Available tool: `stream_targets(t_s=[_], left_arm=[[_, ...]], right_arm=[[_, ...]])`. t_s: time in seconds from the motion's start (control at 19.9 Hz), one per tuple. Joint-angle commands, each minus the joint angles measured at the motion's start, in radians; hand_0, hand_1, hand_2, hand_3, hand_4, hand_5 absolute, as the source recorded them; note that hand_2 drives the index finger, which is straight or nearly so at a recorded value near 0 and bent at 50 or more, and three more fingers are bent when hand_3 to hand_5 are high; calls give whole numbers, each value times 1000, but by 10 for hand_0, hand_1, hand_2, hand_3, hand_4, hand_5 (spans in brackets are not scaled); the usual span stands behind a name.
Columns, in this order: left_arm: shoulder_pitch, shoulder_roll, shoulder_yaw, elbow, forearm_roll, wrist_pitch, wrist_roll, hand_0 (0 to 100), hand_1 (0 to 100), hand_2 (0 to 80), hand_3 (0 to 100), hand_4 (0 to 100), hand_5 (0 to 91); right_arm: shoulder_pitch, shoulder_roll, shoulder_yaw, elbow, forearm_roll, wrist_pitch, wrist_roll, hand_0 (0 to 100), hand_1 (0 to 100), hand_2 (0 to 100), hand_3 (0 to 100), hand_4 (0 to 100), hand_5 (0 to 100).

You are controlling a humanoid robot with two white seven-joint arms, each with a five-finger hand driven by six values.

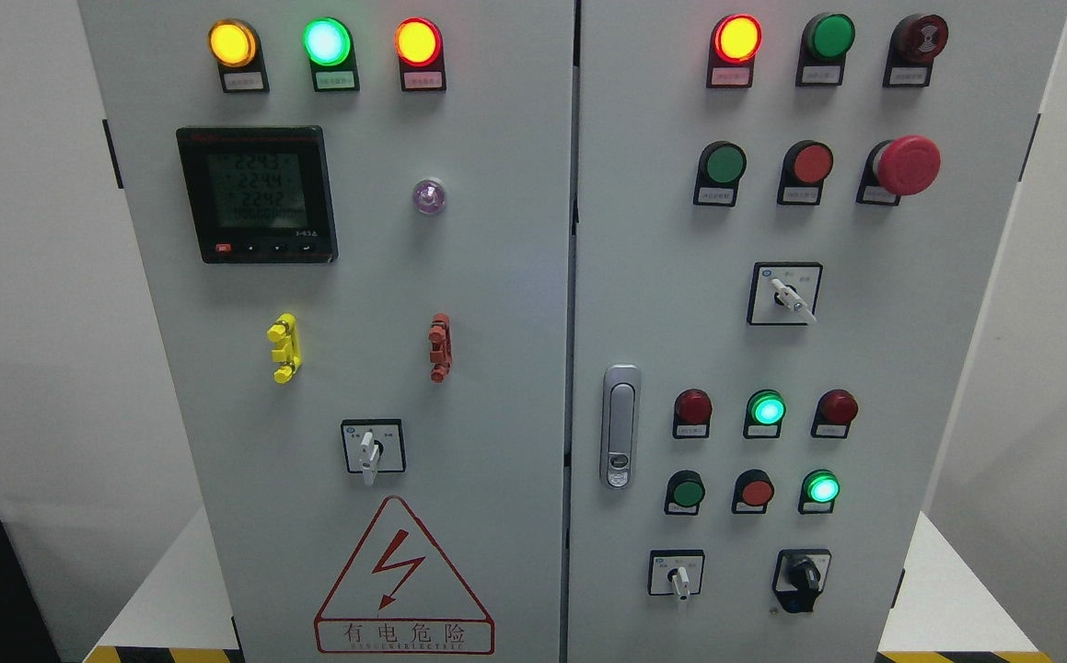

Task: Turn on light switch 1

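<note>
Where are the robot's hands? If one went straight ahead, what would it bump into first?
Neither hand shows in this picture, so I can't tell which way either points. Straight ahead of the camera stands the grey electrical cabinet, covered in lights and switches.

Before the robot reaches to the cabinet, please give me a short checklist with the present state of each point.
1. Hands in view: not ok, neither arm shows.
2. Cabinet powered: ok, the meter display is lit.
3. Which control is switch 1: cannot tell, labels too small.
4. Panel unobstructed: ok, nothing in front of the doors.
5. Door handle flush against the door: ok.
6. Red mushroom button pressed or not: cannot tell.
</note>
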Motion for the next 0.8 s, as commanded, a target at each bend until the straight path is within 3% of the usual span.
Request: stream_targets(t_s=[0.0,0.75], left_arm=[[21,1,15,-2,0,0,5,242,44,0,0,15,0],[18,1,-18,-11,-2,-6,23,243,40,0,0,14,0]], right_arm=[[0,0,0,1,0,-1,-1,54,0,0,0,0,0],[0,0,0,0,0,-1,-1,54,0,0,0,0,0]])
